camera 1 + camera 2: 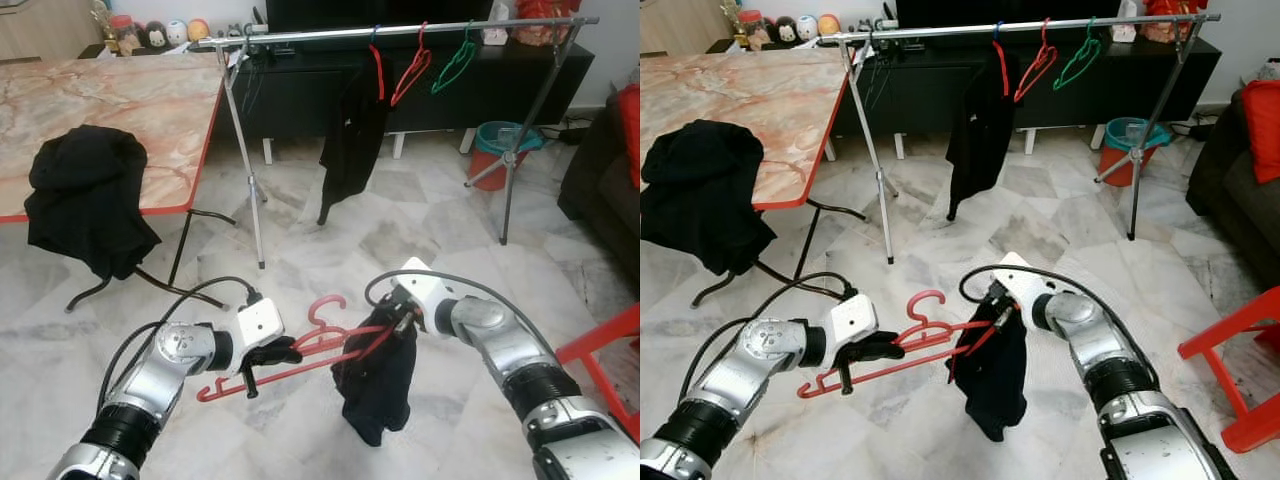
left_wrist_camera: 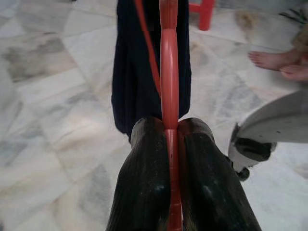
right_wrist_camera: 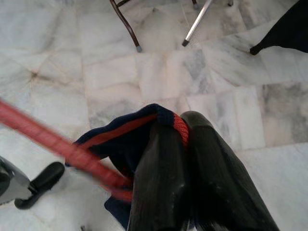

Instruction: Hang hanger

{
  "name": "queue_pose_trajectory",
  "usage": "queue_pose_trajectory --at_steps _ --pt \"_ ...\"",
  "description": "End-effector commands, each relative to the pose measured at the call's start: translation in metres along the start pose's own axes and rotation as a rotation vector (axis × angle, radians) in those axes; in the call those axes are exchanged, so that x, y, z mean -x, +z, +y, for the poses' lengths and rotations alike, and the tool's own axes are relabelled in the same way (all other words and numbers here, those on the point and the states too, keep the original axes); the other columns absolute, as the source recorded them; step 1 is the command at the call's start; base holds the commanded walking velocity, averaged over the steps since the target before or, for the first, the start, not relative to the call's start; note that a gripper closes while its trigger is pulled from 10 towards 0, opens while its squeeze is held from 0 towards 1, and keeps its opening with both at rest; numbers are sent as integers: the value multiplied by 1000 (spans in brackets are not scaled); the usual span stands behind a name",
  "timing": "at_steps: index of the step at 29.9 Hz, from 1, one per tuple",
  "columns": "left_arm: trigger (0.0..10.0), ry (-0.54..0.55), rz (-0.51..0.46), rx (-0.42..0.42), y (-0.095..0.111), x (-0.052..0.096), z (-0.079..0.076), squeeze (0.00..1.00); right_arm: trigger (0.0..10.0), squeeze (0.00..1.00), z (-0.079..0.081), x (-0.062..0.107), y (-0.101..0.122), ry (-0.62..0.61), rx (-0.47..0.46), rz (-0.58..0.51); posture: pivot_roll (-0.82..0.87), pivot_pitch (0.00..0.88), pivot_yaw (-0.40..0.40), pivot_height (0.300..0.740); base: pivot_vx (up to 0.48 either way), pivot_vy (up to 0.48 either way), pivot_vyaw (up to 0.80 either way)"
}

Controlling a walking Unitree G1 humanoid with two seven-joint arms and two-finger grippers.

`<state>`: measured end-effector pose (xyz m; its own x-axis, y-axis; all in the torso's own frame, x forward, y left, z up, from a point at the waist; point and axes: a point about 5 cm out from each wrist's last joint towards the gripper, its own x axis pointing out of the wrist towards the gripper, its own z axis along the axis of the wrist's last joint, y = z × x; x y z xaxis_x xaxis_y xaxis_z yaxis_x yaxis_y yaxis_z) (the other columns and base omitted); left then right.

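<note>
The red plastic hanger [image 1: 290, 352] is held low over the white marble floor [image 1: 300, 250], between the two arms and well short of the rail. Largest item in view: a marble-topped table with a red edge [image 1: 120, 110] at the robot's left, with a black garment [image 1: 88, 195] draped over its near edge. Beyond it stands a silver metal clothes rack [image 1: 400, 33] on thin legs, carrying a black garment on a hanger [image 1: 350, 140], an empty red hanger [image 1: 410, 68] and an empty green hanger [image 1: 455, 62]. A dark low cabinet [image 1: 300, 95] runs behind the rack, with a teal bin [image 1: 505, 140] near the rack's right leg. A red frame [image 1: 600, 350] stands at the robot's right. A dark navy garment with red trim [image 1: 378, 385] hangs from the held hanger's right end. The left end effector [image 1: 262, 360] has its fingers [image 2: 144, 183] closed tight on the hanger's bar. The right end effector [image 1: 400, 322] has its fingers [image 3: 163, 183] clamped on the navy garment's red-trimmed edge at the hanger. A person's bare feet [image 2: 279, 65] stand on the floor nearby.
</note>
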<state>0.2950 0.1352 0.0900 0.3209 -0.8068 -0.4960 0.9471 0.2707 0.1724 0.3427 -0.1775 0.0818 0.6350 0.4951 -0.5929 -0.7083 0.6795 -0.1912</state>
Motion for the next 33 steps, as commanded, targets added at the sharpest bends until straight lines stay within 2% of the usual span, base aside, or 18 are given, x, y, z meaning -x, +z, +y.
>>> queue_pose_trajectory --at_steps 1,5,12,22,28,33 --pt "10000 -45 -2 -23 4 2 -3 0 10000 0 -1 1 8 7 38 -24 12 38 -10 740 0 0 0" --pt "10000 -118 36 -88 4 7 -7 0 10000 0 -6 5 11 2 56 -21 13 37 -11 740 0 0 0" --pt "10000 -143 29 -126 9 9 -5 0 10000 0 -8 5 14 6 70 -24 13 37 -12 740 0 0 0" --pt "10000 -98 -11 -103 12 -4 -6 0 10000 0 -3 8 39 60 83 -144 10 38 -13 740 0 0 0" --pt "10000 -77 9 -94 8 -9 -6 0 10000 0 1 10 48 81 88 -181 8 36 -11 740 0 0 0" --pt "10000 -5 26 -94 6 -15 -3 0 10000 0 5 12 54 93 81 -207 7 35 -10 740 0 0 0"
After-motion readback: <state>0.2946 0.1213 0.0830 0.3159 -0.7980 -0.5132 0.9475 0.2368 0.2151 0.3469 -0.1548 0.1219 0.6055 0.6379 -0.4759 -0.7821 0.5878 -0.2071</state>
